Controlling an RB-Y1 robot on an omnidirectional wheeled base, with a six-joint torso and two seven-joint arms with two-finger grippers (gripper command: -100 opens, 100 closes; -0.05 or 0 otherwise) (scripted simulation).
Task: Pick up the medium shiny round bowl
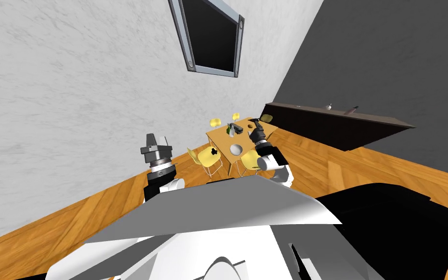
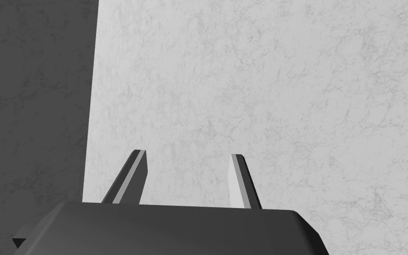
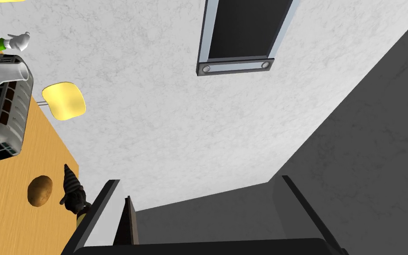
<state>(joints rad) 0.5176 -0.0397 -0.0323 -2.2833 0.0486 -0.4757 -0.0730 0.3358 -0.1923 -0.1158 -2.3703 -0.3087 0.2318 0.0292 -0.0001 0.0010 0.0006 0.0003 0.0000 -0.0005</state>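
Spread, empty right gripper [image 3: 206, 188] high at table's [image 1: 220, 136] far corner, near potato [image 3: 39, 191]. Shiny bowl [image 1: 236, 148] on table's near edge, untouched. Still approach step. Next: draw back, tip down over bowl rim. Left gripper [image 2: 187, 177] spread, raised aside.

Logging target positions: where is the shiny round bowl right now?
Head view, mid-picture: the bowl sits at the near end of the wooden table, between two yellow chairs, short and left of the right hand.

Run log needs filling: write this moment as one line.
right gripper: open, over table | left gripper: open, raised on my left | bowl: on table, not held
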